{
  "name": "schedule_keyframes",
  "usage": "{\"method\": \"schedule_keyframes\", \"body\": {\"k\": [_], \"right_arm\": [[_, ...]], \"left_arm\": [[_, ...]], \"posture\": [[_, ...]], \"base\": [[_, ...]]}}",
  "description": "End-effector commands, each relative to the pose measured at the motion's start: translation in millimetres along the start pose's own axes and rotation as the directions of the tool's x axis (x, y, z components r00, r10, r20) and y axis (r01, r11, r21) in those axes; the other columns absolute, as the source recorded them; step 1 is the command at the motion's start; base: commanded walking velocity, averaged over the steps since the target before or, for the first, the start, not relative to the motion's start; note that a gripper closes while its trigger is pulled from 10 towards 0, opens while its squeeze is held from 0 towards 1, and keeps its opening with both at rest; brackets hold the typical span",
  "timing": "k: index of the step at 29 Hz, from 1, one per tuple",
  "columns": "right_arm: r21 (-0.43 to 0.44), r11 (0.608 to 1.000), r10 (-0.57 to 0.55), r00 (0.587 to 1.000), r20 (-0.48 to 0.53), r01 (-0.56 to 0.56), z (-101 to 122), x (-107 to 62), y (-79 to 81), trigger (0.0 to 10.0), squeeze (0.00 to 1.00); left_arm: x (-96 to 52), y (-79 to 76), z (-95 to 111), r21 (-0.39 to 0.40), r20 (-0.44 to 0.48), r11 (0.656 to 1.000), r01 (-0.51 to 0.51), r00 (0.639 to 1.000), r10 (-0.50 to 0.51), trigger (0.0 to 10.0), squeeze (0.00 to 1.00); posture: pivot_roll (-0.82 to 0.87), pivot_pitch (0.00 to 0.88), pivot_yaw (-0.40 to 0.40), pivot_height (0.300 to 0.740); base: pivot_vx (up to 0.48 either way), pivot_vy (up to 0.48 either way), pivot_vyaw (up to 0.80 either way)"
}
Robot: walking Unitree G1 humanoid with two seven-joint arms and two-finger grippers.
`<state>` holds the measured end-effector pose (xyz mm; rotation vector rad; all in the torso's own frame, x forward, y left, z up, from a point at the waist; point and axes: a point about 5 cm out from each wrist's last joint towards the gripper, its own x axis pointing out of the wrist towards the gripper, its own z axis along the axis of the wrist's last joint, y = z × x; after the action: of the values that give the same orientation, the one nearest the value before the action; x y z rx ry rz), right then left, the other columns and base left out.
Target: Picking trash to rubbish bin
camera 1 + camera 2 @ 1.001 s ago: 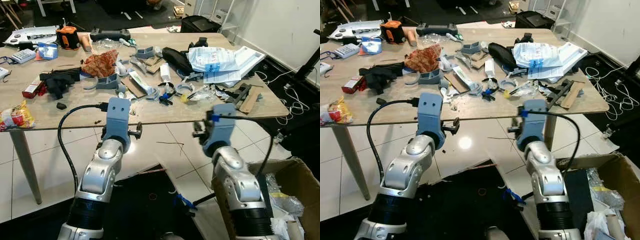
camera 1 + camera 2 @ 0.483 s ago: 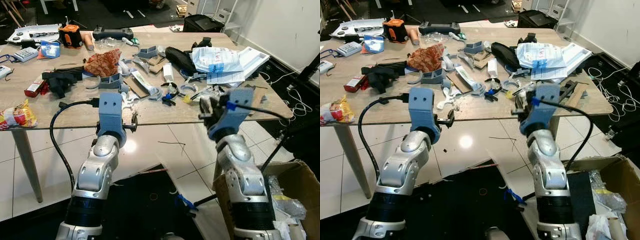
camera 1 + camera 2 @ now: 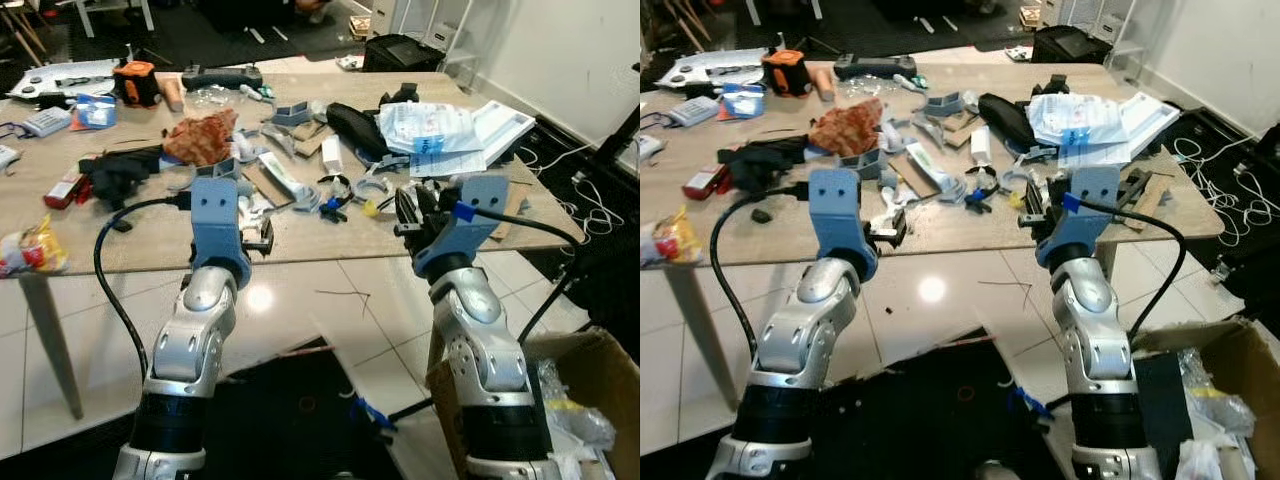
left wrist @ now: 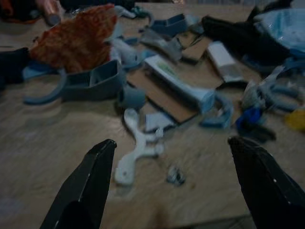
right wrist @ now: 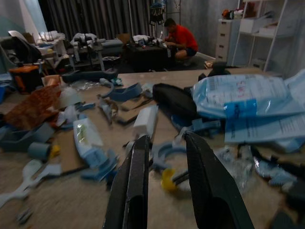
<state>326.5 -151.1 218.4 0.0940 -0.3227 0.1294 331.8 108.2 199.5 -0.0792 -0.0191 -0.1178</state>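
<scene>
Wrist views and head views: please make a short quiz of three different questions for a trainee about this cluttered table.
1. True or false: the left gripper has its fingers spread wide above the table.
2. In the left wrist view, which thing lies between the fingers? A) a white Y-shaped plastic piece B) a red can C) a banana
3. Fill in: the cardboard box stands on the floor at the robot's ____ side.

Key:
1. True.
2. A, the white Y-shaped plastic piece.
3. Right. The right gripper is raised at the table edge, fingers a little apart.
</scene>
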Motion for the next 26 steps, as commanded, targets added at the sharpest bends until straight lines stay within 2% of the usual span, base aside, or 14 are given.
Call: {"method": "schedule_keyframes", "body": {"k": [1, 26], "right_arm": [[0.011, 1.000, 0.018, 1.000, 0.015, -0.018, 1.1, 0.0, 4.4, 10.0, 0.00], [0.014, 0.999, 0.031, 1.000, 0.002, -0.031, -2.1, 0.0, 4.7, 10.0, 0.00]], "left_arm": [[-1.8, 2.0, -2.1, -0.012, 0.000, 1.000, -0.008, 1.000, 0.008, 10.0, 0.00], [-1.2, 2.3, -1.7, -0.012, 0.006, 1.000, -0.008, 1.000, 0.008, 10.0, 0.00]], "posture": [[-0.03, 0.129, -0.013, 0.740], [-0.02, 0.134, -0.014, 0.740]], "base": [[0.375, 0.000, 0.00], [0.378, 0.000, 0.00]]}}
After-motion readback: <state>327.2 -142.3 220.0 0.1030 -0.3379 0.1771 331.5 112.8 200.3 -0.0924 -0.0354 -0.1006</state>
